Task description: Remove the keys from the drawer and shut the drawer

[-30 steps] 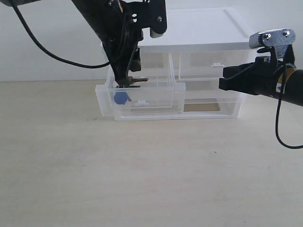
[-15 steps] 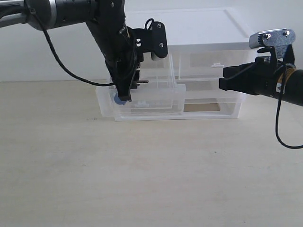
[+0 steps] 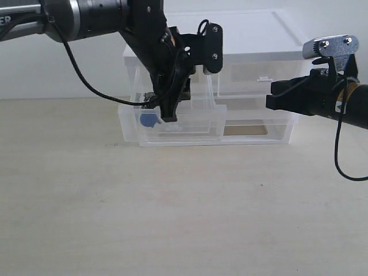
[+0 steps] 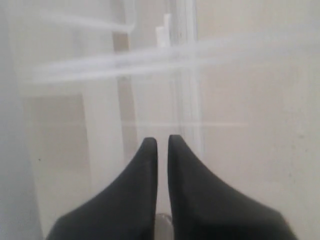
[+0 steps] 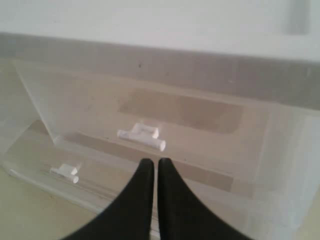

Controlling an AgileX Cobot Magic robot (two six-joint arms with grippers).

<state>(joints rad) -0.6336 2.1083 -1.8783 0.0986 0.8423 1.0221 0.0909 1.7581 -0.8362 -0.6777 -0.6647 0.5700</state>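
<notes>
The small left drawer [image 3: 195, 123] of the translucent unit stands pulled out. My left gripper [image 3: 168, 117] reaches down into it, tilted. The keys' blue fob [image 3: 148, 120] shows through the drawer wall just left of the fingertips, with a dark bit of metal above it. In the left wrist view the left gripper [image 4: 157, 142] has its jaws almost together, with a sliver of silver metal pinched deep between them, over blurred drawer plastic [image 4: 165, 55]. My right gripper [image 3: 269, 95] hovers shut and empty in front of the right-hand small drawer; the right gripper [image 5: 151, 162] shows there too.
The drawer unit [image 3: 253, 34] stands at the back of a pale wooden table [image 3: 184, 207]. The right-hand small drawer's tab handle [image 5: 141, 135] lies just beyond my right fingertips. The full-width lower drawer [image 3: 253, 131] is shut. A black cable hangs from each arm.
My left gripper has dropped lower into the drawer and swung its tip to the right, the wrist tilting over. The blue fob has barely moved. The right arm is still.
</notes>
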